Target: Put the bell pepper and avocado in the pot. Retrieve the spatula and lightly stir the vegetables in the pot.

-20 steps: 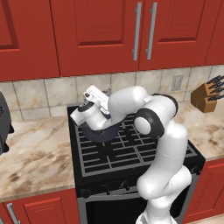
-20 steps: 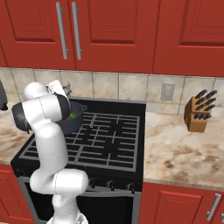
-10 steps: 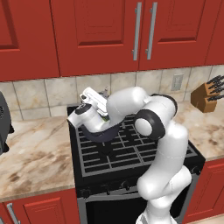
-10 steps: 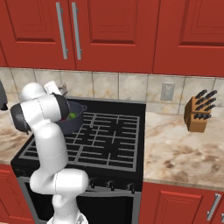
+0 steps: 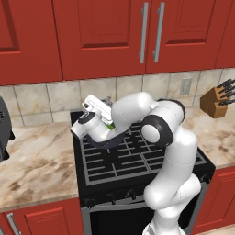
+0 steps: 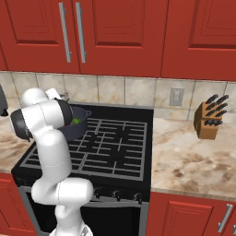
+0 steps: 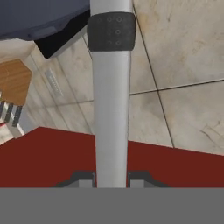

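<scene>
The dark grey-blue pot stands on the stove's back left burner, also seen from the other side as the pot and in the hand view as the pot. A green piece, the avocado, lies inside it. The bell pepper is hidden. My gripper is shut on the spatula's grey handle, which has a black band further along. In the left base view the gripper hangs over the pot's left rim.
The black stove grates spread right of the pot. A wooden knife block stands on the right marble counter. A tiled backsplash and red cabinets rise close behind. A dark appliance sits at the far left.
My hand has shifted slightly left and down beside the pot, still holding the spatula. The pot has stayed put.
</scene>
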Robot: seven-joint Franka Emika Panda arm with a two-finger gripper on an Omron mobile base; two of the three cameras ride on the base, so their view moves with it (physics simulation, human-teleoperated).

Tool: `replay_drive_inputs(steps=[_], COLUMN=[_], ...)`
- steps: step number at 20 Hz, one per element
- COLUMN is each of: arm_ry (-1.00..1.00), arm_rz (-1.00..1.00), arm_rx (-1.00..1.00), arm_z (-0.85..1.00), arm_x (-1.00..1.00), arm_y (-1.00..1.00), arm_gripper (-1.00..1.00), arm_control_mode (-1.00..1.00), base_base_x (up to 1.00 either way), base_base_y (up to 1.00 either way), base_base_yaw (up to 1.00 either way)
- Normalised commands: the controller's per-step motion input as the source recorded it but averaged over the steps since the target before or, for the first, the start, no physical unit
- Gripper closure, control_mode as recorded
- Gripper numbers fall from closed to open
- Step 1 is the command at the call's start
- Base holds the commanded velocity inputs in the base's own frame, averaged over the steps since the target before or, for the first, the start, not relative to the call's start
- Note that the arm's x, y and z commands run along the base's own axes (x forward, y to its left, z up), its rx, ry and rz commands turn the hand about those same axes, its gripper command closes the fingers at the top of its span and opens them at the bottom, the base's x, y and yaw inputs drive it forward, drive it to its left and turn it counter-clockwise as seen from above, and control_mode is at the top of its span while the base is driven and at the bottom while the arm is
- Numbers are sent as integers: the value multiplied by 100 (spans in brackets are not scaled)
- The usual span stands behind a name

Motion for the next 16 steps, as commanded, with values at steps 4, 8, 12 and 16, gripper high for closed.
replay_drive_inputs(steps=[4,8,12,16], arm_ry=[0,0,2,9], arm_rz=[6,9,9,10], arm_rx=[-4,0,0,0], arm_z=[-21,0,0,0], arm_x=[0,-34,-56,-60], arm_y=[8,0,0,0], arm_gripper=[100,100,100,100], arm_control_mode=[-100,-100,-100,-100], base_base_x=[0,0,0,0], base_base_y=[0,0,0,0], base_base_yaw=[0,0,0,0])
